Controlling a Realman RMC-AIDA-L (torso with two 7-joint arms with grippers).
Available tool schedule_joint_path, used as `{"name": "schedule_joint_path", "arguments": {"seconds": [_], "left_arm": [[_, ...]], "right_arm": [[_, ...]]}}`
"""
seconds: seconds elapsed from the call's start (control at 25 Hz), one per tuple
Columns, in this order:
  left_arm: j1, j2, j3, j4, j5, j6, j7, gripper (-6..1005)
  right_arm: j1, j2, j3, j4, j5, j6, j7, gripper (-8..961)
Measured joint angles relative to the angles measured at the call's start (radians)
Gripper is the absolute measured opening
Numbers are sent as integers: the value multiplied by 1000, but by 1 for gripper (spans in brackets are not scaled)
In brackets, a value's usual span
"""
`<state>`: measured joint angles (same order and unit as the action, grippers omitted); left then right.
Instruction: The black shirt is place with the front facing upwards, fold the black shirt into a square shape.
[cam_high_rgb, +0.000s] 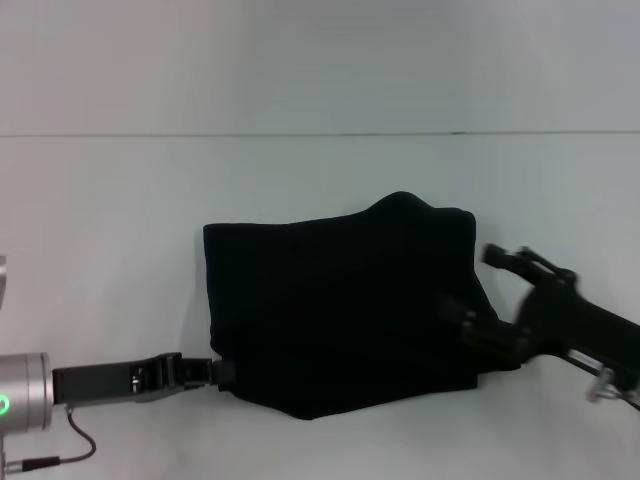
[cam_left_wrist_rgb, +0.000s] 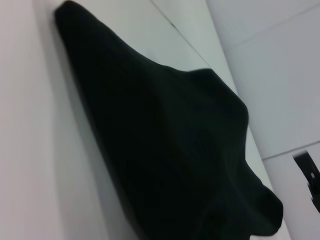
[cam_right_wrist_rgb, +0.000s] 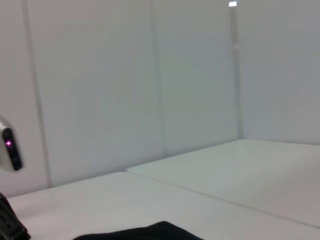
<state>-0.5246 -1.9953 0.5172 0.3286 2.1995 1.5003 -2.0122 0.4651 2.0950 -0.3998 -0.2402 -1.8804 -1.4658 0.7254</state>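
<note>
The shirt lies folded into a rough rectangle on the white table, its far right corner humped up. The left gripper sits low at the shirt's near left corner, its tip touching the cloth edge; whether the jaws are pinched on it cannot be told. The right gripper reaches in from the right, its front end over the shirt's right edge and dark against the cloth, its jaws wide open.
</note>
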Motion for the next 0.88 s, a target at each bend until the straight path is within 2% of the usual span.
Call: {"name": "schedule_joint_path", "arguments": {"seconds": [0.24, 0.4, 0.52, 0.88], "left_arm": [[24, 0, 4, -5, 2, 8, 45, 52], [37, 1, 14, -2, 24, 5, 44, 53], [38, 1, 15, -1, 55, -1, 40, 53], [24, 0, 25, -6, 98, -13, 19, 54]], "right_arm": [[155, 3, -85, 107, -1, 172, -4, 915], [219, 4, -131, 148, -2, 294, -1, 915], [229, 5, -141, 153, -2, 345, -1, 915], [222, 5, -130, 148, 8, 370, 24, 914]]}}
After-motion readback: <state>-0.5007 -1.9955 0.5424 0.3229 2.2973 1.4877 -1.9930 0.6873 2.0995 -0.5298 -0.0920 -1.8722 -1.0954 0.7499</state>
